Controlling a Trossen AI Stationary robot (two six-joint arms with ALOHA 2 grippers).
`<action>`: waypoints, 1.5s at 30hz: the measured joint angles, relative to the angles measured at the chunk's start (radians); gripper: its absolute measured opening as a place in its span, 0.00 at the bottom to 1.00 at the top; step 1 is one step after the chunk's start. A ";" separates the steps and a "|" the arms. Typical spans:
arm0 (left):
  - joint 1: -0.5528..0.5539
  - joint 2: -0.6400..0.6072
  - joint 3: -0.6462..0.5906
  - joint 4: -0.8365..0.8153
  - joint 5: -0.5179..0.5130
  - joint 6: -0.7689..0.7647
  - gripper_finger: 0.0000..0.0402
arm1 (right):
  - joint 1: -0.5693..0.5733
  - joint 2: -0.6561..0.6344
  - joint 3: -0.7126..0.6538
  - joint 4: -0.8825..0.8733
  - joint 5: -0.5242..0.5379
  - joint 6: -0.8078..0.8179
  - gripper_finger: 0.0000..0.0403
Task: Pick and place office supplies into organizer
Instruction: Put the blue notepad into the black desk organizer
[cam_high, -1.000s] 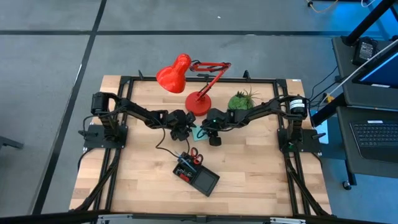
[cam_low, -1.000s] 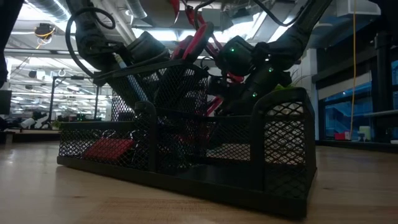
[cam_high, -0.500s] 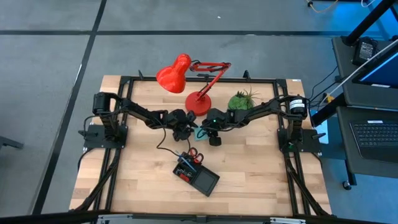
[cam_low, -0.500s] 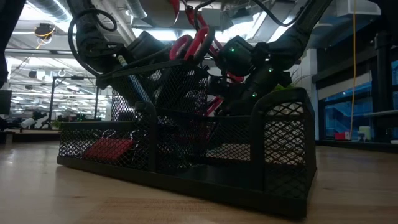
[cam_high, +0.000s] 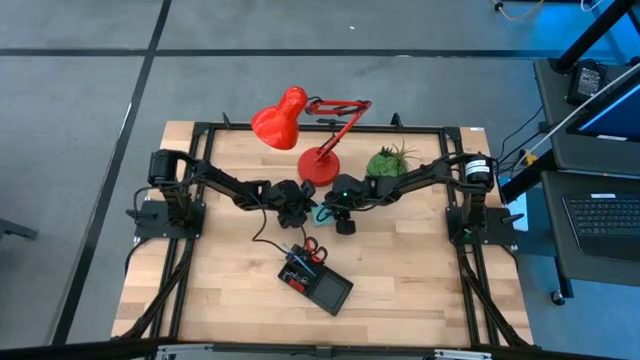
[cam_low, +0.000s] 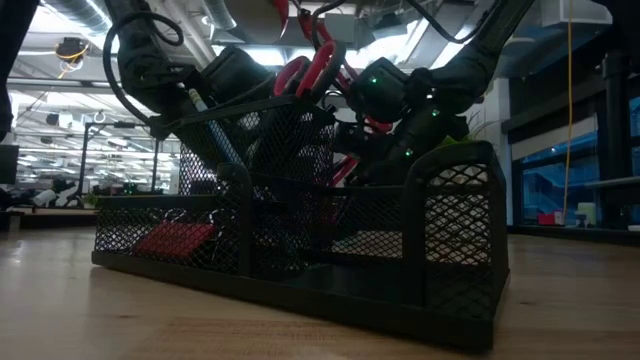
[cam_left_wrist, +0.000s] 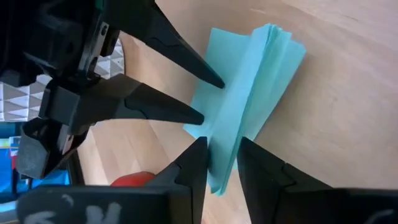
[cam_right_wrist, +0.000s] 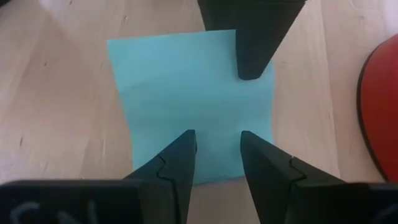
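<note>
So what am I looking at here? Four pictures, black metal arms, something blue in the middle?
It is one robot with two arms, filmed by four cameras at once. The overhead picture shows the wooden table with both arms meeting at its middle. The low picture looks level across the table through a black mesh organizer, which already holds red-handled scissors. The other two cameras ride on the wrists.

The blue thing is a sticky-note pad. The left gripper has its fingers on either side of the pad's edge, with its sheets bent up between them; whether it grips firmly I cannot tell. The right gripper hovers just above the pad, fingers apart. A red desk lamp and a potted plant stand behind.
</note>
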 joint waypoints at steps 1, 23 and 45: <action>-0.004 0.000 0.000 0.003 -0.006 -0.006 0.21 | 0.000 0.000 0.000 0.006 0.000 0.007 0.33; -0.067 -0.001 0.001 0.041 -0.053 -0.115 0.27 | 0.000 0.001 0.000 0.017 0.002 0.024 0.33; -0.064 -0.003 0.002 -0.012 -0.060 -0.069 0.01 | 0.000 0.000 0.000 0.018 0.002 0.022 0.33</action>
